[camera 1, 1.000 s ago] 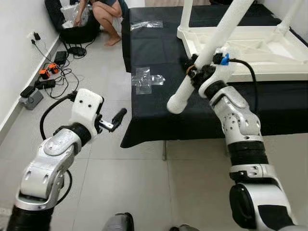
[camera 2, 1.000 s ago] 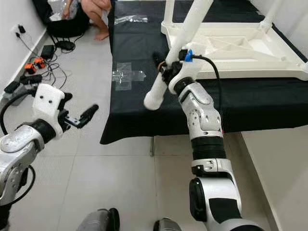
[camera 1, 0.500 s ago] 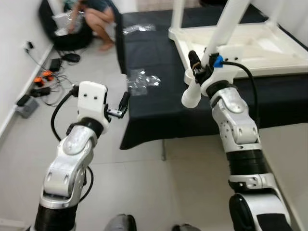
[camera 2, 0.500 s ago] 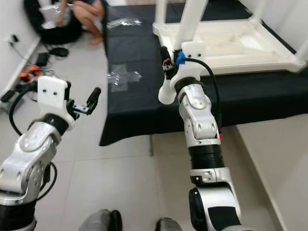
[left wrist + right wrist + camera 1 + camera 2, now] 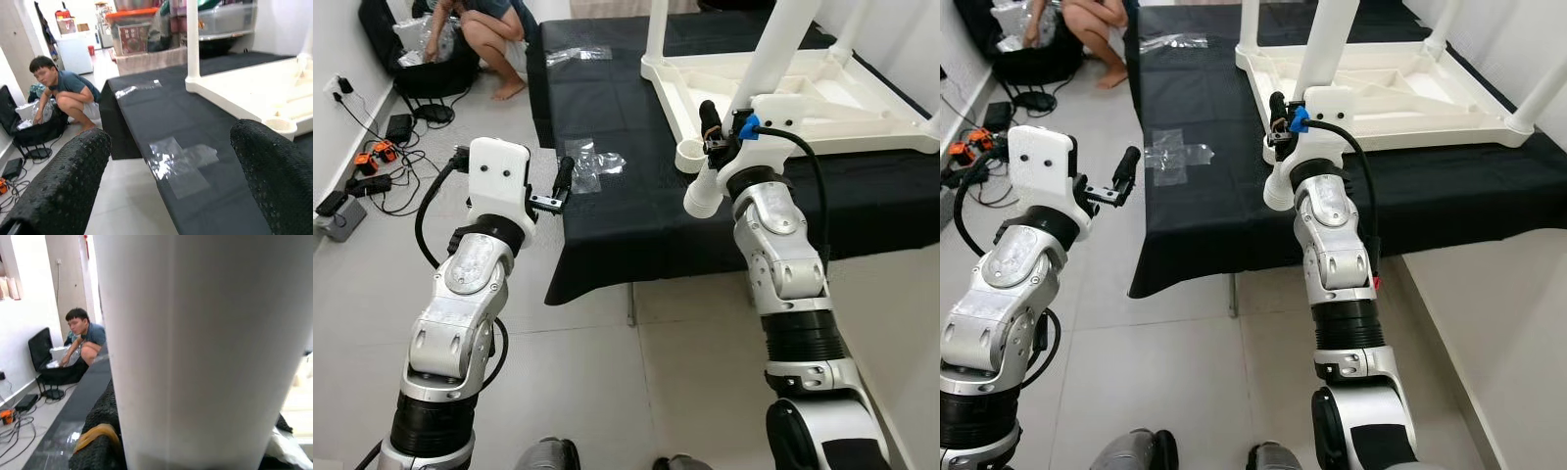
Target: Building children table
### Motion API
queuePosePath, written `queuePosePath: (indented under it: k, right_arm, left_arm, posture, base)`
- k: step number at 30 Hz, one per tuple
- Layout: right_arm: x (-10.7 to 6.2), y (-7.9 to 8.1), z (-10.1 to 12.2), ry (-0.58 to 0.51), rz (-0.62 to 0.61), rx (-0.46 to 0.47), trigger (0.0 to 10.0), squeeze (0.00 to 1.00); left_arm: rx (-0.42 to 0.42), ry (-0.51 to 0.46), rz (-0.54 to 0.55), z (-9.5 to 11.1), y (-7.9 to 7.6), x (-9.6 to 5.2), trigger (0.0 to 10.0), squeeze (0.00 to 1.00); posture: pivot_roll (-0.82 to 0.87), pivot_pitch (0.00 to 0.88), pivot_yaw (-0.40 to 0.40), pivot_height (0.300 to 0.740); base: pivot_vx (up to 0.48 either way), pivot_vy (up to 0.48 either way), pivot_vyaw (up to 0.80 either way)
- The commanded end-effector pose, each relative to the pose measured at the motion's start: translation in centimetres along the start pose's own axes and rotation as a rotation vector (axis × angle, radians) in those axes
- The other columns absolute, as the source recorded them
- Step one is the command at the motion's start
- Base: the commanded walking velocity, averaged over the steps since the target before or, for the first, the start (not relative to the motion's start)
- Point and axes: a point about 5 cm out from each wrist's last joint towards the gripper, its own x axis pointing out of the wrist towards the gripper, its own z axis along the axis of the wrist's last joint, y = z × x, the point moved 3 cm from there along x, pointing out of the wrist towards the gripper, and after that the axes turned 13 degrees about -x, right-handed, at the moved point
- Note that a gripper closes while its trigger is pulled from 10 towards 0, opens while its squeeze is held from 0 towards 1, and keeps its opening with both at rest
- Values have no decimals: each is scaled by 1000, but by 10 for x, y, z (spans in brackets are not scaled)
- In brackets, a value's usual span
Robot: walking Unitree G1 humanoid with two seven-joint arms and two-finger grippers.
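At upper centre of the head views, the right gripper (image 5: 707,132) is clamping a white table leg (image 5: 766,73) that is slanting up toward the top edge, its lower end near an empty corner socket (image 5: 689,155) of the upturned white children's table (image 5: 822,98) on the black cloth (image 5: 626,186). Left of centre, the left gripper (image 5: 560,186) is hovering with fingers spread, holding nothing. A person (image 5: 484,24) is crouching at upper left.
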Motion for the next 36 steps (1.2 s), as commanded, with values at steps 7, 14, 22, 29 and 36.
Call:
queuePosePath:
  k: [7, 14, 22, 29, 36]
  right_arm:
    - [7, -1, 28, -84, -19, 0, 10000, 0]
    - [8, 0, 32, -94, -17, 2, 10000, 0]
    - [6, 2, 32, -94, -16, 10, 10000, 0]
    - [7, 2, 35, -105, -21, 16, 10000, 0]
    - [7, 3, 38, -116, -16, 0, 10000, 0]
  left_arm:
    - [7, -16, 21, 3, 3, 5, 10000, 0]
    - [4, -23, 27, 3, 4, 7, 10000, 0]
    - [4, -30, 34, 5, 5, 8, 10000, 0]
    - [-21, -30, 65, 5, 9, 9, 10000, 0]
    - [-17, -40, 61, 6, 7, 9, 10000, 0]
  posture:
    - [51, 133, -59, 740]
    - [52, 134, -59, 740]
    - [55, 127, -58, 740]
    - [55, 124, -59, 740]
    - [54, 130, -62, 740]
  base:
    - [351, 0, 0]
    - [362, 0, 0]
    - [361, 0, 0]
    - [92, 0, 0]
    - [0, 0, 229]
